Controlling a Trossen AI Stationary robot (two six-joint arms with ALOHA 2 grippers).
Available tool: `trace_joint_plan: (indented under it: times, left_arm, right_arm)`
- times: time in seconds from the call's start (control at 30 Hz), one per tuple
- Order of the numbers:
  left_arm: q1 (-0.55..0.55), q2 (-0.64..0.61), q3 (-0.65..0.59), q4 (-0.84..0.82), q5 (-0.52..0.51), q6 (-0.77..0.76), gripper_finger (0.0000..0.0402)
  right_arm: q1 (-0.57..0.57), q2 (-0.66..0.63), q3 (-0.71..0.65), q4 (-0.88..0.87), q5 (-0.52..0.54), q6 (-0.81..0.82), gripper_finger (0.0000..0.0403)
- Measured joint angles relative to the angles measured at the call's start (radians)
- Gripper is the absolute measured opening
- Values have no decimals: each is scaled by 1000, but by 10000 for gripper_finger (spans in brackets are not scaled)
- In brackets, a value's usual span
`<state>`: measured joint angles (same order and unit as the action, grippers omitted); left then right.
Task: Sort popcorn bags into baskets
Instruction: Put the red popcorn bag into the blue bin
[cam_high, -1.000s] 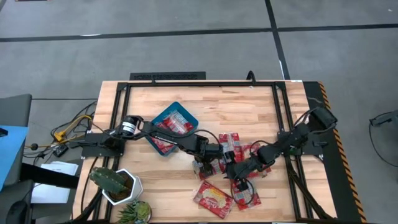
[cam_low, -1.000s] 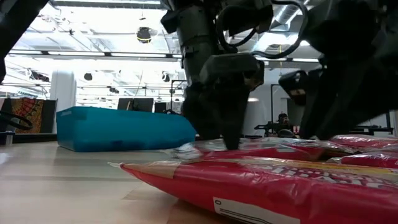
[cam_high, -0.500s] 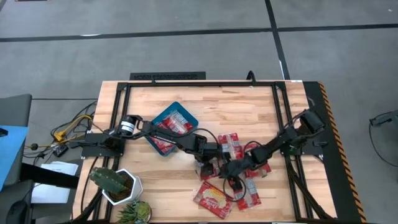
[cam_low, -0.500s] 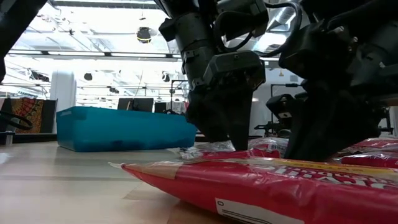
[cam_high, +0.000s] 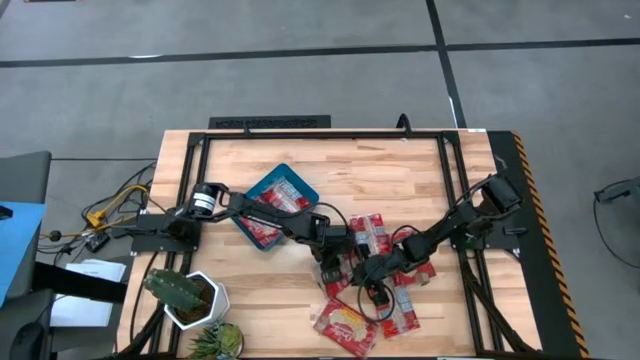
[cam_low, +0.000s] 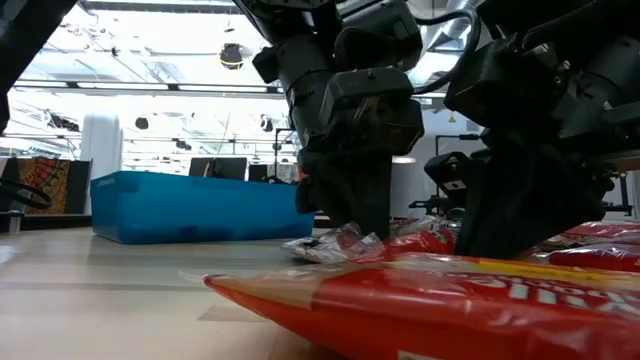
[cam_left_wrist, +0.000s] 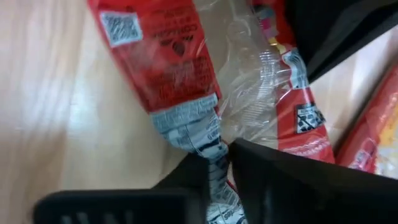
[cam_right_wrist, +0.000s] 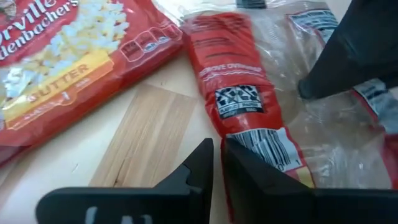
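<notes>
- I see the wooden table (cam_high: 400, 175) filling the middle of the high view, a black frame around its edge.
- Left arm (cam_high: 260, 212) reaches in from the left edge toward frame centre; right arm (cam_high: 455, 228) reaches in from the right edge toward the same spot.
- Teal tray (cam_high: 262, 190) sits upper left of centre in the high view, with red packets (cam_high: 287, 196) lying in it. In the low view it shows as a blue wall at left (cam_low: 200, 207).
- White hexagonal pot with a cactus (cam_high: 188, 296) stands at the lower left table corner.
- Loose popcorn bags lie in a cluster (cam_high: 385, 240) just right of centre, overlapping each other; one more bag (cam_high: 344, 324) lies apart at the lower centre, and fills the low view's foreground (cam_low: 420, 310).
- Left gripper (cam_high: 330, 268) is down at the left end of the cluster, clenched on the crimped end of a popcorn bag (cam_left_wrist: 180, 74); the wrist view shows the seal pinched between its fingers (cam_left_wrist: 273, 180).
- Right gripper (cam_high: 372, 287) is low just beside it, fingers (cam_right_wrist: 193, 171) nearly together, at the barcode end of another bag (cam_right_wrist: 239, 93).
- The two grippers are close, not touching as far as I can tell.
</notes>
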<state>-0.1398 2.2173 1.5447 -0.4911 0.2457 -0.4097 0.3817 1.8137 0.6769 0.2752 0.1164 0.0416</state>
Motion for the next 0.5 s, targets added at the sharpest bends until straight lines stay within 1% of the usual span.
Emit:
trace_joint_plan:
  times: [0.03, 0.1, 0.27, 0.5]
  left_arm:
    - [5, -2, 0, -4, 2, -7, 19]
    - [16, -7, -2, -8, 10, -28, 9]
    - [49, -31, -3, -4, -5, -87, 3]
    - [67, -96, -6, -35, -55, -149, 0]
  right_arm:
    - [0, -7, 0, -6, 1, 3, 69]
    - [2, -32, 0, -26, 9, 1, 69]
    - [-1, -130, -6, -153, 48, -5, 65]
    - [0, -336, -5, -392, 119, -16, 51]
